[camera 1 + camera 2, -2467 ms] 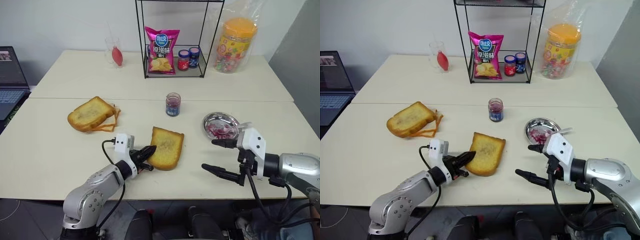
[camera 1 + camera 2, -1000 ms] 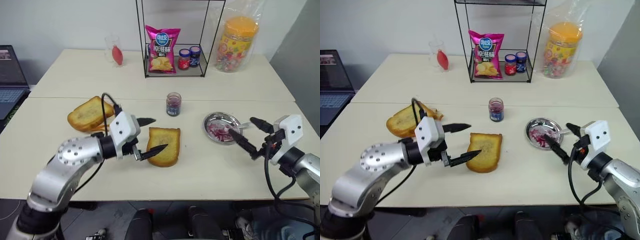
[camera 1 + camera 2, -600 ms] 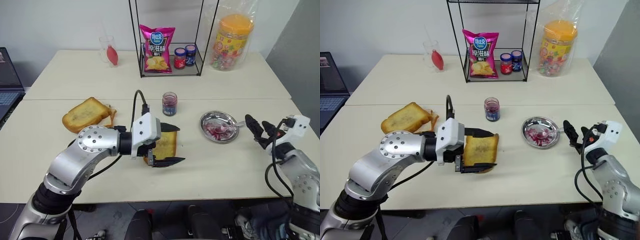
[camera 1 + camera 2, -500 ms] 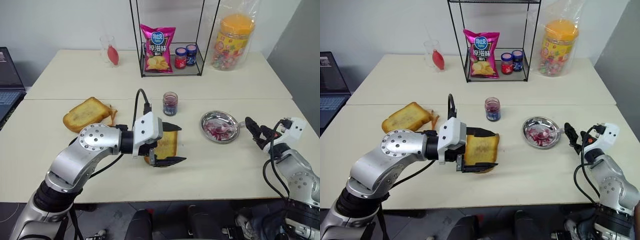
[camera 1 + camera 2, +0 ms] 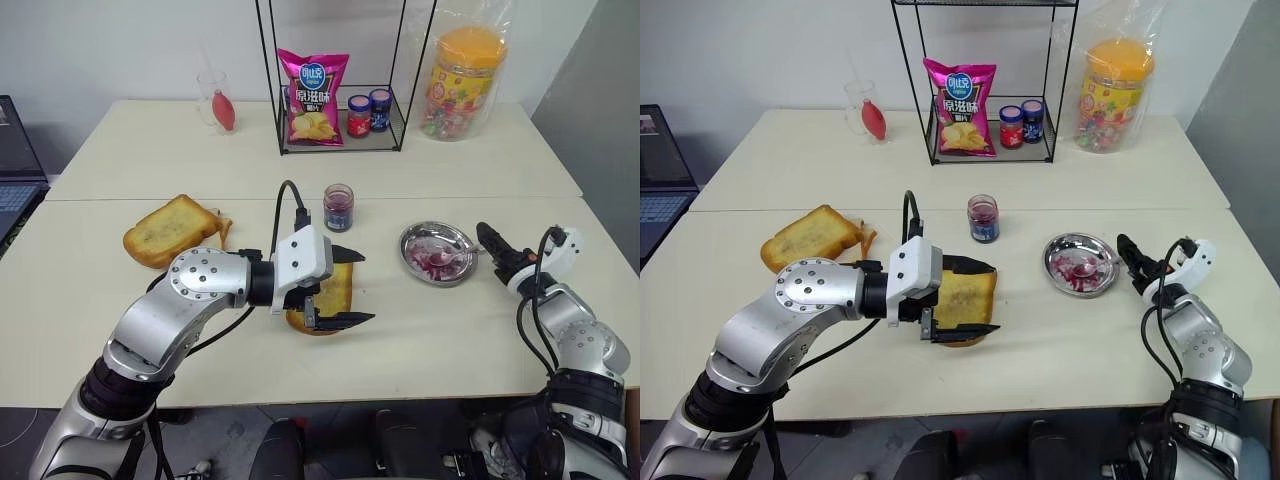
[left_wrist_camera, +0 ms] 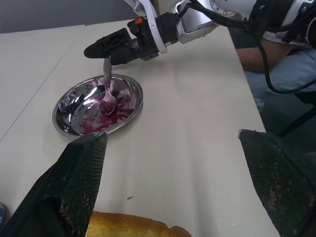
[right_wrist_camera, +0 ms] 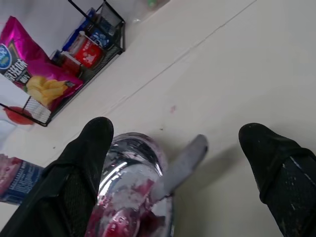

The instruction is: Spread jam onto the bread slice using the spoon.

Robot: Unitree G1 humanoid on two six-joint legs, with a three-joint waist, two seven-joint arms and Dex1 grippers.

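**Colours on your table**

You have a golden-brown bread slice [image 5: 328, 290] with darker crust at centre frame. Dark red-purple jam [image 5: 432, 260] smears your shiny silver dish [image 5: 412, 240], where the silvery spoon [image 6: 106, 97] lies. At upper centre, the chip bag [image 5: 312, 98] is pink with yellow chips printed. The candy tub [image 5: 462, 82] at upper right has an orange lid. Your table [image 5: 150, 160] is cream.

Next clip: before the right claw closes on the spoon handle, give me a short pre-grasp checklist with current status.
1. Right claw open: ok.
2. Small silvery metal spoon lying in the round metal dish, handle over the rim toward the claw: ok.
3. Handle between the right fingers: ok in the right wrist view.
4. Dark red jam smeared in the dish: ok.
5. Square golden-brown bread slice flat on the table, well below the open left claw: ok.
6. Fingers touching the handle: not yet.
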